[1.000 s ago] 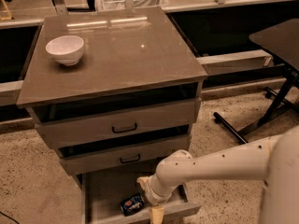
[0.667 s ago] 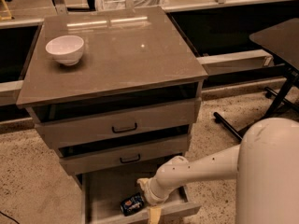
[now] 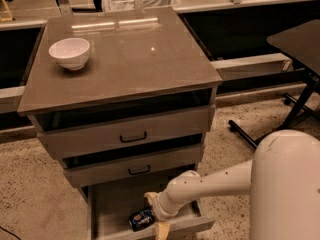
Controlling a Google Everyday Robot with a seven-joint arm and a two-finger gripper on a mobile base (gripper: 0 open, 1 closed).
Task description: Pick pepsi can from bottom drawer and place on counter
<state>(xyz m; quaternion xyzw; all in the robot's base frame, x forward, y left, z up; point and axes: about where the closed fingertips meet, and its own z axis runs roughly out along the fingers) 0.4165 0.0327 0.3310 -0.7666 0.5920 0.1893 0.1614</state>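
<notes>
Reach step: the gripper (image 3: 153, 215) sits inside the bottom drawer (image 3: 107, 204), spread open against the pepsi can (image 3: 141, 219). Next it needs a square clamp before lifting.

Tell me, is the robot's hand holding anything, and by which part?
It is holding nothing. The hand sits in the open grey bottom drawer, right beside the small dark-blue soda can lying there, but it is open and not gripping it.
</notes>
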